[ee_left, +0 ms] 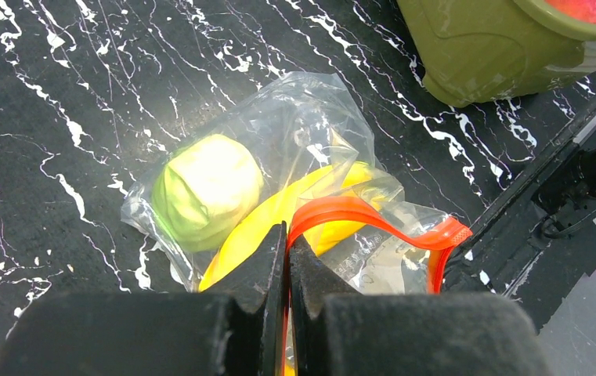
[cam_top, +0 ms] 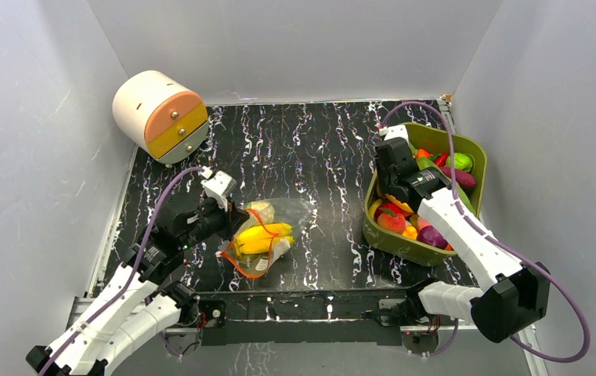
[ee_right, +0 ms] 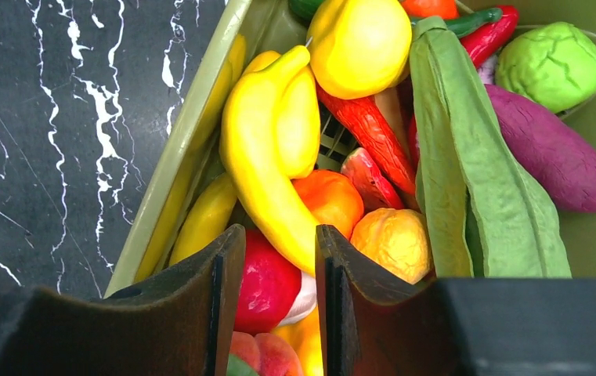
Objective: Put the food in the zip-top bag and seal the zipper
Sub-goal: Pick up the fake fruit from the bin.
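Below right tool: yellow banana, in tub.

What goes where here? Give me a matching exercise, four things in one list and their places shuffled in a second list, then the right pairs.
1. pale green round fruit
2. purple sweet potato
3. tub banana
4. zipper

A. below the fingers of the right hand
B. pinched in the left hand
C. inside the zip-top bag
D. beside the long green pod

Pairs: 1-C, 2-D, 3-A, 4-B
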